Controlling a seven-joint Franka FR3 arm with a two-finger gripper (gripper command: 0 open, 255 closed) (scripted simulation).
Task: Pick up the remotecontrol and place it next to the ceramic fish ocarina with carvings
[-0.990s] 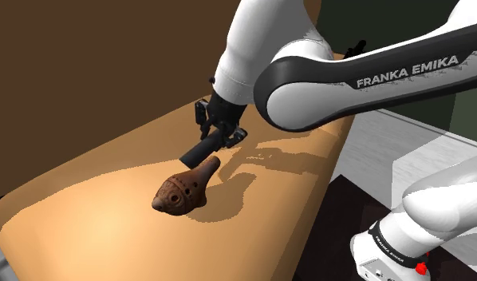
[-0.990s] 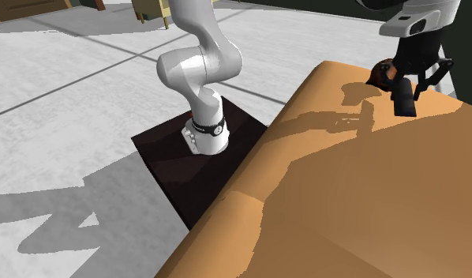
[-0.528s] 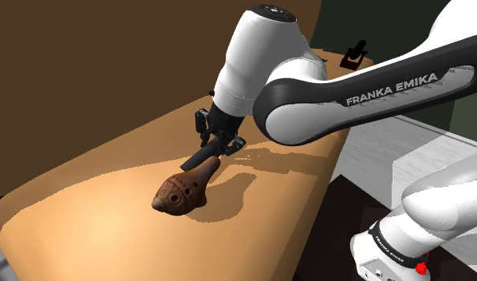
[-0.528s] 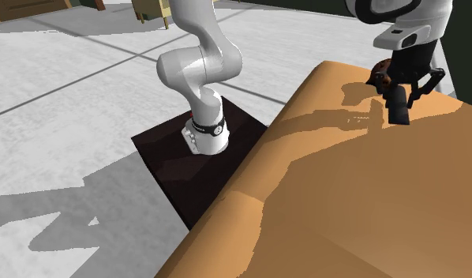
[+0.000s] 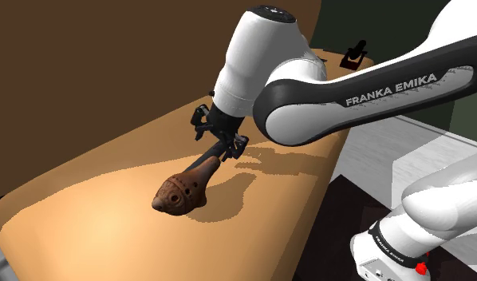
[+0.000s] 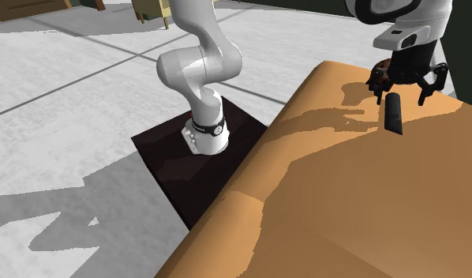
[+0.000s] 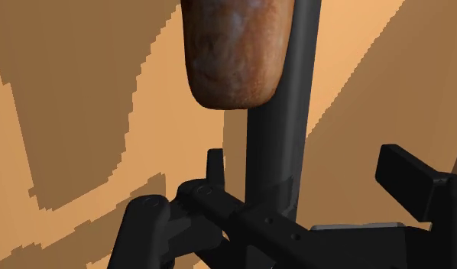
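Spreading across the shoulder view, a tan table carries everything, with a brown wall behind it and grey floor beside it in the second exterior view. The white arm rises from its dark stand and reaches over the table toward the shoulder view's left, its wrist pointing down at the surface. The brown carved ocarina lies near the middle of the table, its fat head toward the shoulder view's left and near edge, its narrow tail aimed up at the hand. The dark remote lies flat on the table, one end right at that tail; in the wrist view its long bar runs alongside the ocarina's rounded end, either touching it or just beside it, and I cannot tell which. The gripper hangs low over the remote's far end with its jaws spread wide, one finger on each side and neither pressing the bar, so it grips nothing. A small black object sits well apart at the table's far end.
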